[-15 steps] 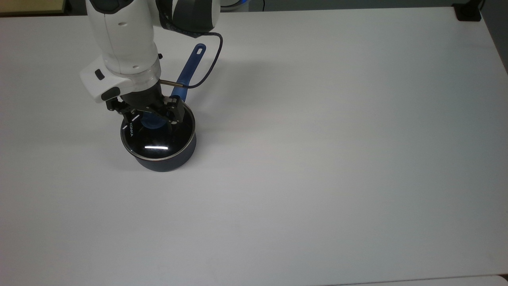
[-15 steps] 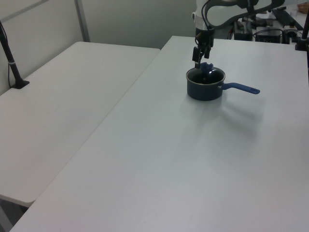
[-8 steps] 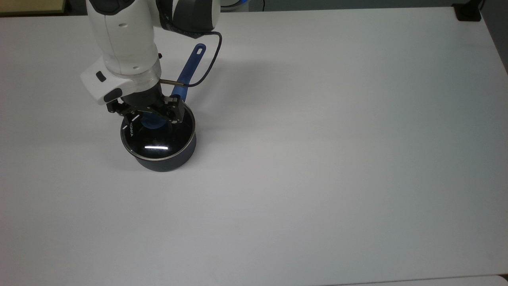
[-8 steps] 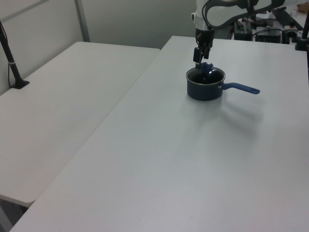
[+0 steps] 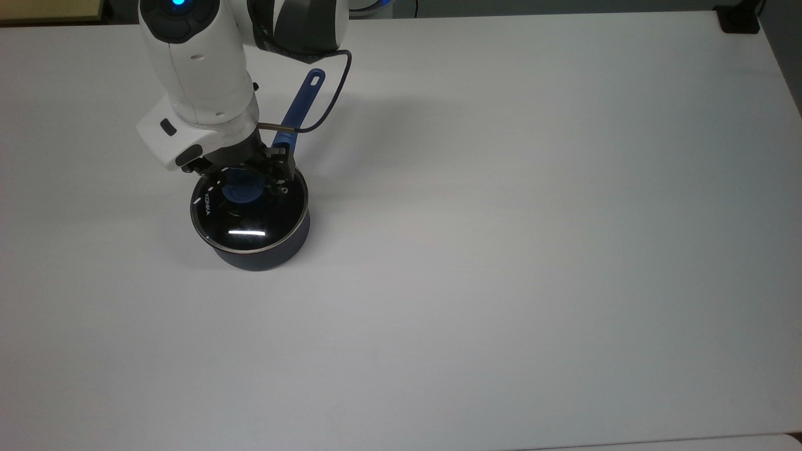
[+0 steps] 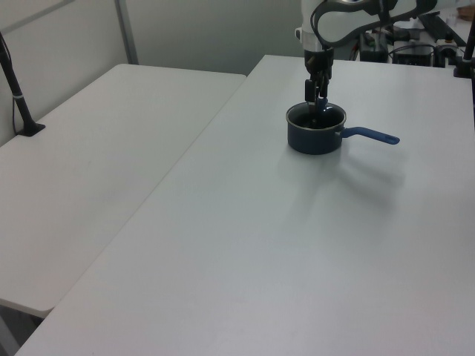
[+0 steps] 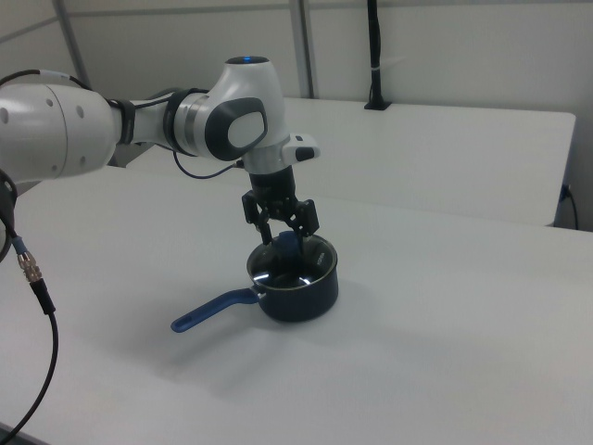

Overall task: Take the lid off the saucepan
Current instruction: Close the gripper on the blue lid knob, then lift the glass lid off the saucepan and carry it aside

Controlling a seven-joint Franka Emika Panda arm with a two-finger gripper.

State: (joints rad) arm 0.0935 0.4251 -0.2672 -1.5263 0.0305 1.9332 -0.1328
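Currently the black two-finger gripper, jaws apart, is straddling the blue knob of the round clear glass lid, sitting on the dark navy saucepan left of the white surface's centre in the top view; an off-centre closing risks tilting the lid.

Arm cut off by the top view's upper edge; knob partly hidden behind it

One saucepan, one lid (glass), two tables.
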